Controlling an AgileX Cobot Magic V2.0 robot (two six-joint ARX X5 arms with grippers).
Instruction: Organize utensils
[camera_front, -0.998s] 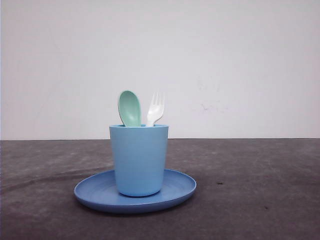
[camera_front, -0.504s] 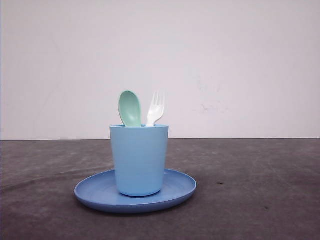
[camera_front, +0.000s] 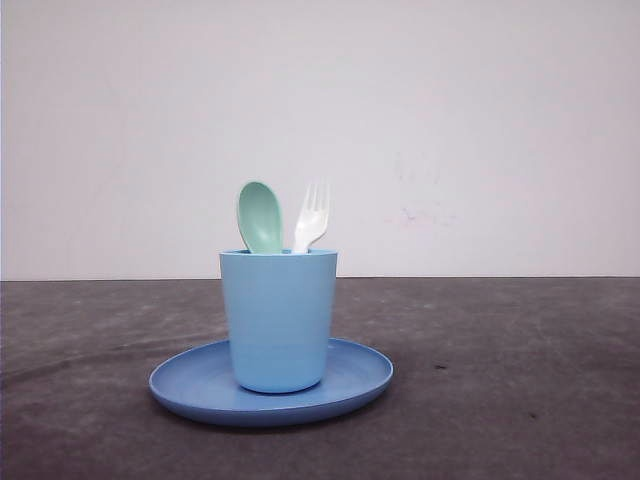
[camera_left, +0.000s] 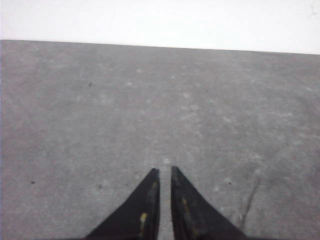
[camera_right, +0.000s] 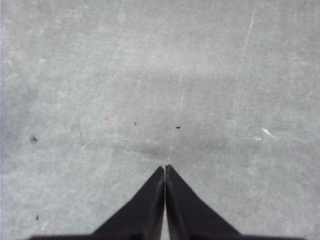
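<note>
While both utensils stand in the light blue cup (camera_front: 278, 320) on the blue plate (camera_front: 200, 385), spoon (camera_front: 260, 216) left of fork (camera_front: 312, 216), we see the left pincer (camera_left: 164, 172) nearly together and the right pincer (camera_right: 165, 169) fully together, each over bare grey desk (camera_front: 520, 380).

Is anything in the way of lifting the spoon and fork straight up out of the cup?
Nothing visible is. The spoon and fork stick up above the cup rim, with open space above them. The cup wall hides their handles.
</note>
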